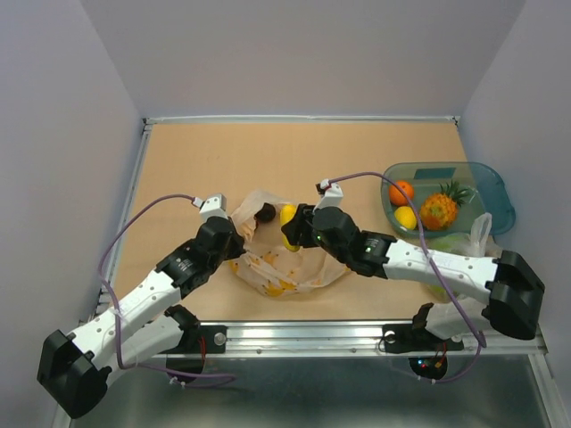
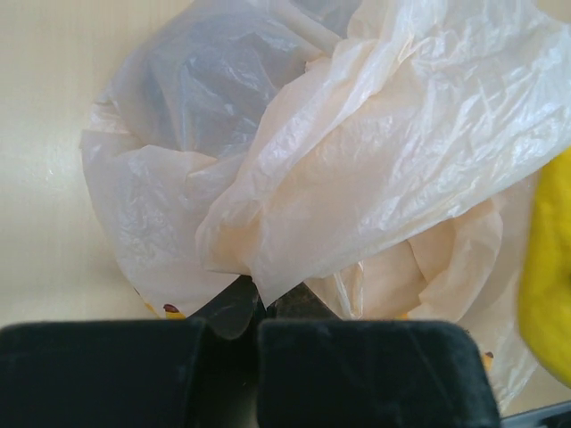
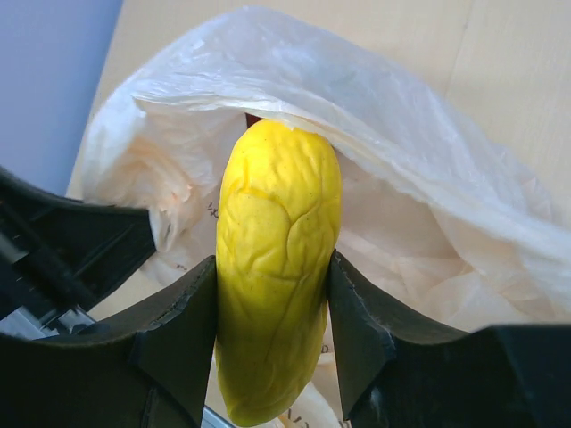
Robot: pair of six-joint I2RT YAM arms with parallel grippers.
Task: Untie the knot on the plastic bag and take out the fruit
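Above tan table [image 1: 223, 152], outstretched right end effector [image 3: 272, 290] clamps yellow fruit [image 3: 281, 196].

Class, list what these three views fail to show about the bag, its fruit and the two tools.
1. The knot: seen in no view; crumpled folds of the plastic bag may hide it.
2. Fruit left inside: top view, arms and film screen the inside; only a dark fruit shows.
3. Tips of the left tool: left wrist view, film drapes over them.
4. A dark sliver behind the yellow fruit in the right tool: right wrist view, fruit and film hide the rest.
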